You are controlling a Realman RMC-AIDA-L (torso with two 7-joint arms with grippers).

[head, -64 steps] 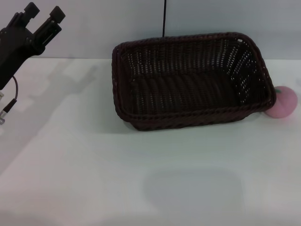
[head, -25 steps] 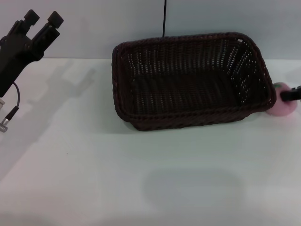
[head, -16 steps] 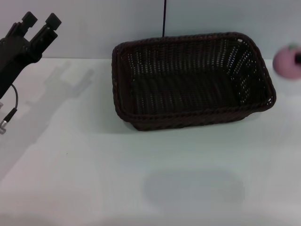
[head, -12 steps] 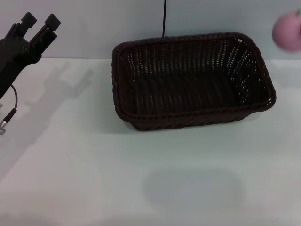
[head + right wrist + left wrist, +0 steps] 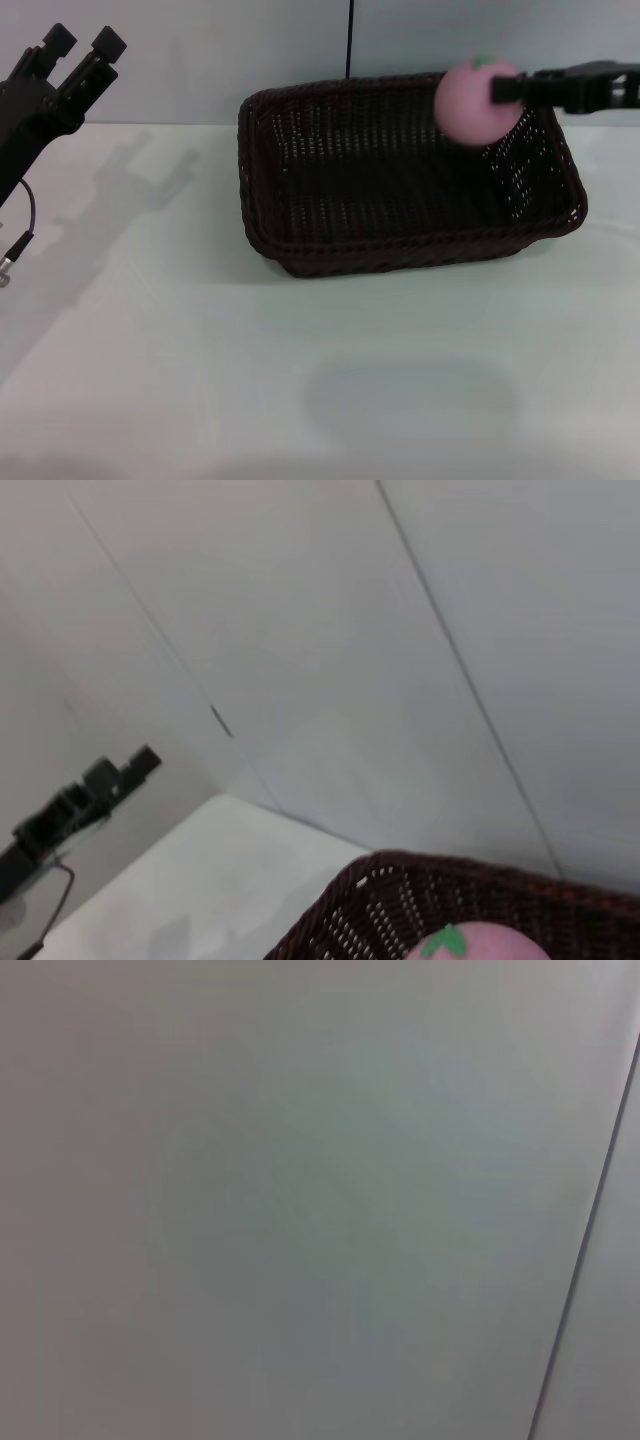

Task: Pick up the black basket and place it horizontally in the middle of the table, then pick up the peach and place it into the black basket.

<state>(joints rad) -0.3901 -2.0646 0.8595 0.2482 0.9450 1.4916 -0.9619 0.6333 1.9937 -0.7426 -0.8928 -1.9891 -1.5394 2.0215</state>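
Right gripper clamped on the peach, held above the basket's far right corner.

From my station I see the arm reaching in from the right edge of the head view, fingers closed on the peach's side, the fruit in the air over the basket's right end. Half a second ago it was up by the top right corner of that view, outside the basket; before that it lay on the table against the basket's right wall. The basket has not shifted: it lies lengthwise across the table, open side up. The right wrist view shows the peach's top with its green leaf mark, the rim just past it. The left gripper is parked high at far left as before, fingers apart.
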